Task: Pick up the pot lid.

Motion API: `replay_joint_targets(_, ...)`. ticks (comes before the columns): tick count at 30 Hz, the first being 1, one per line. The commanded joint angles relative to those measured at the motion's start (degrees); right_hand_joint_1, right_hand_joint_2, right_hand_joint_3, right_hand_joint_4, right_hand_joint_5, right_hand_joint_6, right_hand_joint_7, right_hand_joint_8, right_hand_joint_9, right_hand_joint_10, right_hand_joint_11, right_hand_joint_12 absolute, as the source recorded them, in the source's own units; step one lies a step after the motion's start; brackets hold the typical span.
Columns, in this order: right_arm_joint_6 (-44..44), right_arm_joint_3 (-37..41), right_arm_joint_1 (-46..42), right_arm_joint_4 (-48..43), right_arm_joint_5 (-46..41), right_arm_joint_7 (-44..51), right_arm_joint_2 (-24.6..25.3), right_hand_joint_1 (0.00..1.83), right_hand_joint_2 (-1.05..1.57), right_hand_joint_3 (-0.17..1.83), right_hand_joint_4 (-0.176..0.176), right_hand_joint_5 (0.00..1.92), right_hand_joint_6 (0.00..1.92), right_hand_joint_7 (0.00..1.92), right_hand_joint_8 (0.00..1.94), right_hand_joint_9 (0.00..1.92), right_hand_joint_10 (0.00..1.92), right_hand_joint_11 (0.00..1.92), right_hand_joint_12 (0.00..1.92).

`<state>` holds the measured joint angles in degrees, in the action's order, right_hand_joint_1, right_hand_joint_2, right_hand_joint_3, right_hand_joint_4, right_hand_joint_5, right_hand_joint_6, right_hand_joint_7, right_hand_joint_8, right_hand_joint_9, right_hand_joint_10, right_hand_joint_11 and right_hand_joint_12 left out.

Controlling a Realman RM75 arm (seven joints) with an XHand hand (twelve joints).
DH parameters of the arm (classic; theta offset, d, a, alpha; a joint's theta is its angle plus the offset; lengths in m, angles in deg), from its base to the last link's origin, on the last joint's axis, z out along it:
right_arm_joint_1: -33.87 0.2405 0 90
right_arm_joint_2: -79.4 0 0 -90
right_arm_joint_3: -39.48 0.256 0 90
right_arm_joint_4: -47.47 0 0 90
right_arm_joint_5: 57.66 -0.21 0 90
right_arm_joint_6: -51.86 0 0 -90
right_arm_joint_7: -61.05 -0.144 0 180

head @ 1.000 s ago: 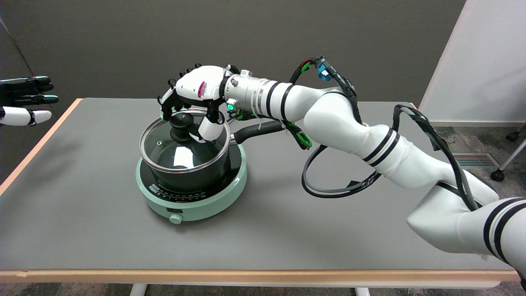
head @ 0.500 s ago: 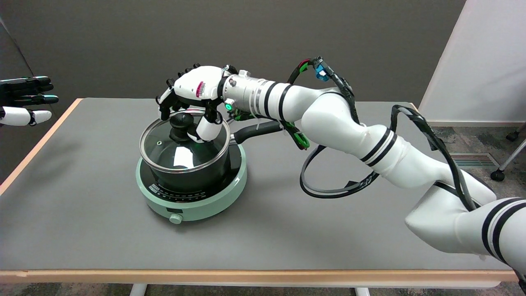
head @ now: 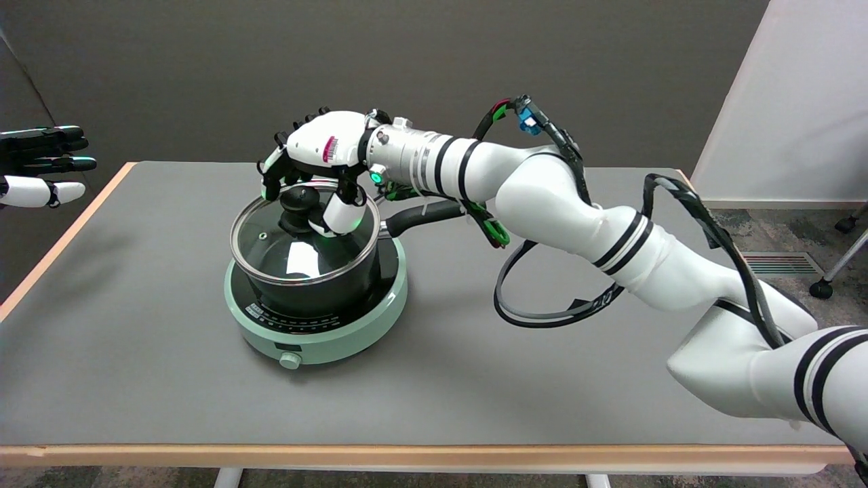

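Far to the left of the pot (head: 308,271), at the edge of the picture, my left hand (head: 41,166) hangs in the air and does nothing. The pot stands on a green cooker (head: 315,322) on the grey table (head: 135,379), and the glass lid (head: 298,247) lies flat on the rim of the pot, not lifted. My right hand (head: 315,159) is over the knob (head: 300,203) of the lid, with the fingers (head: 271,177) curled down on the far left side of the knob and the thumb (head: 337,217) on its right side, just beside it. I cannot tell if they already press the knob or only stand around it; the lid does not look gripped yet. I judge this to be the grasping step: the next move calls for closing the fingers and the thumb firmly on the knob, then lifting straight up. To the right of the pot its long black handle (head: 424,215) points out under my wrist, near the hanging cables (head: 542,298) of my arm. The handle could catch my wrist if I lower it, and a weak pinch may let the knob slip.
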<state>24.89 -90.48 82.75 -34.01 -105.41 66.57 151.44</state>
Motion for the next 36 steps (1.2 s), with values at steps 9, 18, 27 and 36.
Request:
replay_joint_targets(9,-0.93,-0.03,0.64,1.54,-3.25,0.02,0.08,1.01,0.61,0.95,0.176,0.67,0.5,0.81,0.31,0.75,0.58,0.49,1.02)
replay_joint_targets(18,-0.86,-0.27,1.34,3.09,-4.85,0.02,0.14,1.0,0.61,0.95,0.176,0.68,0.52,0.81,0.31,0.76,0.59,0.49,1.03)
replay_joint_targets(27,-0.68,-0.33,1.42,3.1,-4.85,0.02,0.07,0.99,0.63,0.94,0.176,0.7,0.58,0.85,0.36,0.78,0.61,0.5,1.04)
replay_joint_targets(36,-0.75,-1.66,1.91,1.29,-5.41,-0.09,-0.1,0.99,0.7,0.92,0.176,0.73,0.77,0.92,0.5,0.83,0.67,0.54,1.09)
